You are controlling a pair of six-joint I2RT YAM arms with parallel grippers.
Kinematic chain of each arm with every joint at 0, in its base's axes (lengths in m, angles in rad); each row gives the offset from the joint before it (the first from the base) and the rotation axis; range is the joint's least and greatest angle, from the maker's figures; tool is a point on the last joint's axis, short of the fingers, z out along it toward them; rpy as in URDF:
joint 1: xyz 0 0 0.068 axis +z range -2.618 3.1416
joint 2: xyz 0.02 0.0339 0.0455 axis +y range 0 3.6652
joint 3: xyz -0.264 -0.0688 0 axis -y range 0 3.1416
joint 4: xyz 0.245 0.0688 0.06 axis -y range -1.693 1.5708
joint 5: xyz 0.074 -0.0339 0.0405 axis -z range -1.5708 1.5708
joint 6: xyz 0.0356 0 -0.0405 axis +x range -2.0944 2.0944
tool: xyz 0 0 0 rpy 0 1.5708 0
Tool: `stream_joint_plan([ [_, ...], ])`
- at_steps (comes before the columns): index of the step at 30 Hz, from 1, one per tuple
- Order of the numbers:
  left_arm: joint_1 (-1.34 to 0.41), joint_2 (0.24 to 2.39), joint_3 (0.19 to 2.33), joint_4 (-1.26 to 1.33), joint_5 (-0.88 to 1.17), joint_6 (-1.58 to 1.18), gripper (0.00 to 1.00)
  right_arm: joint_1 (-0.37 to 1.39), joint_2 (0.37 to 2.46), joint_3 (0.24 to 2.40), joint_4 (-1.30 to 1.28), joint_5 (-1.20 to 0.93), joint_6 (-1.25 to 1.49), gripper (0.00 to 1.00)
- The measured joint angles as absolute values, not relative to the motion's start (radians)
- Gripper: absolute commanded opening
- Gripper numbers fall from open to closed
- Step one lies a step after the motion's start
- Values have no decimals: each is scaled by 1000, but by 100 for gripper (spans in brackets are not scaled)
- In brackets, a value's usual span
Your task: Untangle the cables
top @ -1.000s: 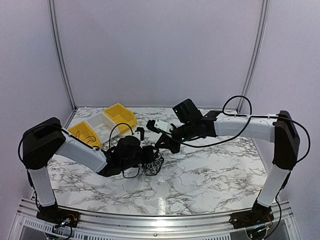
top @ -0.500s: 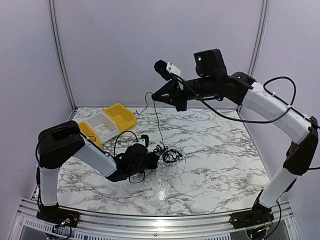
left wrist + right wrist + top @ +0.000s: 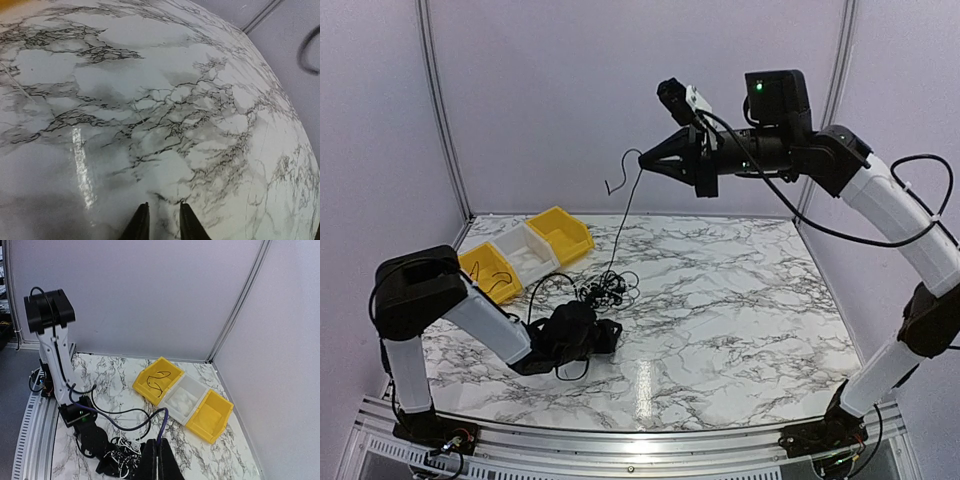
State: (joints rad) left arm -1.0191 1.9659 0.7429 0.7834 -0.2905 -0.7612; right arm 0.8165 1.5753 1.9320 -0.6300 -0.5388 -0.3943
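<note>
Right gripper [image 3: 644, 161] raised high above desk [image 3: 750, 320], jaws closed on one strand of cables [image 3: 605, 290]. Strand hangs down to clump lying on desk near bins [image 3: 570, 240]. Left gripper [image 3: 160, 223] low over desk near clump, jaws slightly apart, empty.

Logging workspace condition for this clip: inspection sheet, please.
Surface: white marble-pattern table, glare streak.
Job's things: clump of thin black curly wires on table; one wire strand hanging from it up to right tool; another wire in end yellow plastic bin.
Clutter: white plastic bin, second yellow bin.
Grippers: right tool raised, shut on strand; left tool low, slightly open, empty.
Cables: thick black arm cables looping off arms.
Surroundings: plain lilac walls.
</note>
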Motion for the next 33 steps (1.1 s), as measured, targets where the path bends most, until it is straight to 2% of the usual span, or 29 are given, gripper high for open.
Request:
stream_joint_plan([
  [4,-1029,1745,582,756,-319,-771,44,817,1526,1738,-604,-532,-405,0],
  [10,-1049,1446,478,612,-382,-775,48,817,1519,1497,-564,-512,-423,0],
  [18,-1086,1137,439,522,-406,-581,56,817,1529,1380,-473,-526,-427,0],
  [26,-1090,1096,583,524,-307,-347,63,840,1623,1378,-444,-564,-439,0],
  [33,-1090,1245,788,401,-209,-178,56,870,1629,1378,-448,-579,-456,0],
])
